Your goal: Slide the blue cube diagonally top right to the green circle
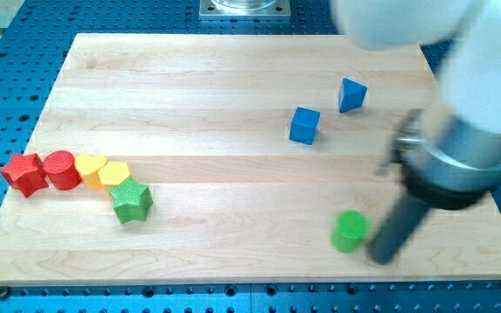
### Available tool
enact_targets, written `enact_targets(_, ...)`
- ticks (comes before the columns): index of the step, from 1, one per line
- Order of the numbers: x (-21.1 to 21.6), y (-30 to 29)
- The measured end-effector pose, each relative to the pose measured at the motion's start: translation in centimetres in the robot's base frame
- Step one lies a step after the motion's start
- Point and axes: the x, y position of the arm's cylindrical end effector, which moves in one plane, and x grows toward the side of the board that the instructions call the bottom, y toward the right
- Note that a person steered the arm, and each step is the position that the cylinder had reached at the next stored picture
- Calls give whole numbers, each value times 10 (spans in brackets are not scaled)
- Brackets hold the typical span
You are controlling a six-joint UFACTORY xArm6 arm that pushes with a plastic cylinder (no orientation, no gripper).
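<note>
The rod's tip [381, 258] is moving across the wooden board [216, 96], just right of the green circle [350, 231]; whether they touch, I cannot tell. It grips nothing. The blue cube [304, 125] sits well above, toward the view's top, with another blue block [351, 95] near its upper right.

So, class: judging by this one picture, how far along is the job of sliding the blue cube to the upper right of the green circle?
Nothing looks done yet. The blue cube sits well above and left of the green circle, with bare board between them. In hand: my tip is moving fast just right of the circle, touching neither cube. Left: getting behind the cube and pushing it to the circle's upper right. A second blue block lies further up.
</note>
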Motion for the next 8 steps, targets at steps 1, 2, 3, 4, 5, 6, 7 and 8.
enact_targets(1, -13, -92)
enact_targets(2, -14, -126)
enact_targets(3, 21, -198)
enact_targets(4, -12, -277)
enact_targets(5, -35, -299)
enact_targets(6, -35, -282)
enact_targets(7, -36, -261)
enact_targets(8, -41, -262)
